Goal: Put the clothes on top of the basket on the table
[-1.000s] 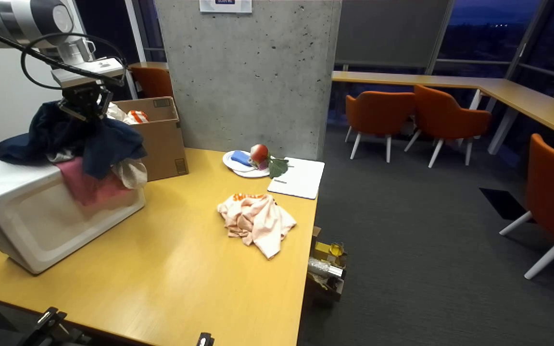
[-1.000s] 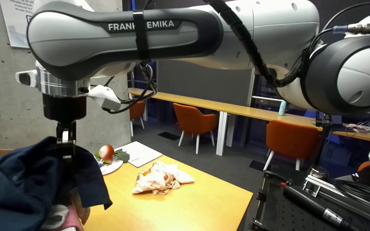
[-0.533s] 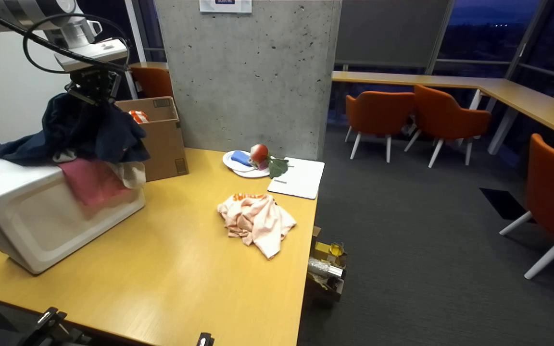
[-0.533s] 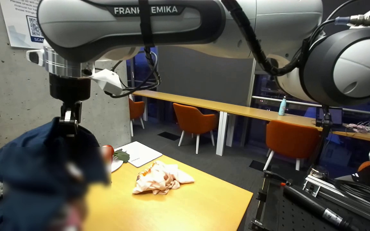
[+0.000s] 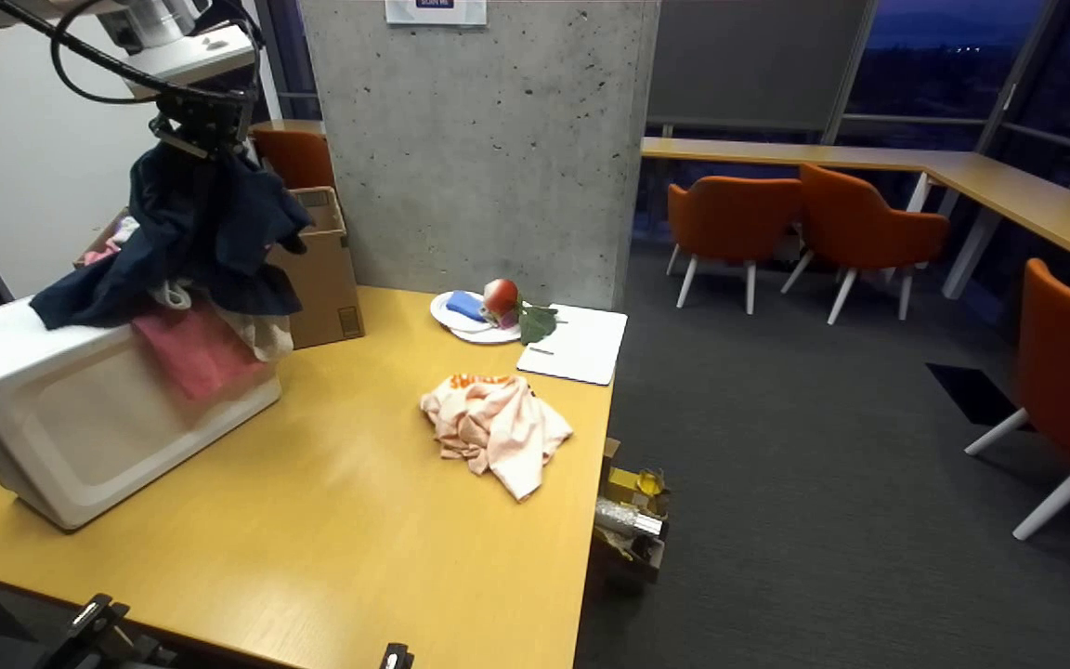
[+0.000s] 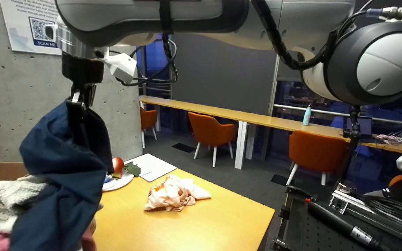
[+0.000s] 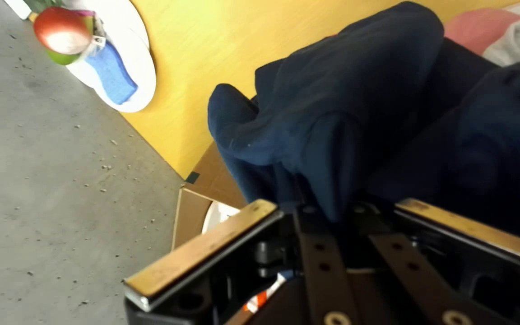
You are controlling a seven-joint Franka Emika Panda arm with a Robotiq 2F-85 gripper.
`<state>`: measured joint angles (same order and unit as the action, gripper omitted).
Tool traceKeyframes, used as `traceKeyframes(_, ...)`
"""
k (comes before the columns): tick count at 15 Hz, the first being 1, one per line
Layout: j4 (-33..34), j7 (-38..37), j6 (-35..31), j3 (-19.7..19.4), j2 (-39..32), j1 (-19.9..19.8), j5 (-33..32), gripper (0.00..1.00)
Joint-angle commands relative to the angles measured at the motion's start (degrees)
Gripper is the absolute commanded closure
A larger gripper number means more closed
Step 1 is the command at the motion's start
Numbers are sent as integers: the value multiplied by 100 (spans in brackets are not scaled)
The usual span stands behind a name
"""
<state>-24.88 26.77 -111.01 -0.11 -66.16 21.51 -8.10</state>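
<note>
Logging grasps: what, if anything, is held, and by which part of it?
The gripper pinches the navy garment by a bunched fold at its top.

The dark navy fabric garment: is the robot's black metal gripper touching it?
Touching. The wrist view shows the black gripper shut on the navy garment, its cloth bunched between the fingertips.
</note>
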Motion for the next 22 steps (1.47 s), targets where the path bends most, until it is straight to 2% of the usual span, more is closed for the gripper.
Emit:
traceKeyframes(1, 8, -333, -74, -114, 301, -218, -129, 98)
traceKeyframes(7, -1, -439, 32, -234, 702, -683, -130, 98)
traceKeyframes(13, -237, -390, -82, -159, 549, -923, -75, 98)
traceKeyframes(15, 349, -339, 195, -95, 93, -933, -26, 98)
traceKeyframes(17, -62, -329, 9, -32, 154, -921, 24, 98)
traceKeyframes(22, 121, -326, 82, 76, -512, -1020, 128, 98)
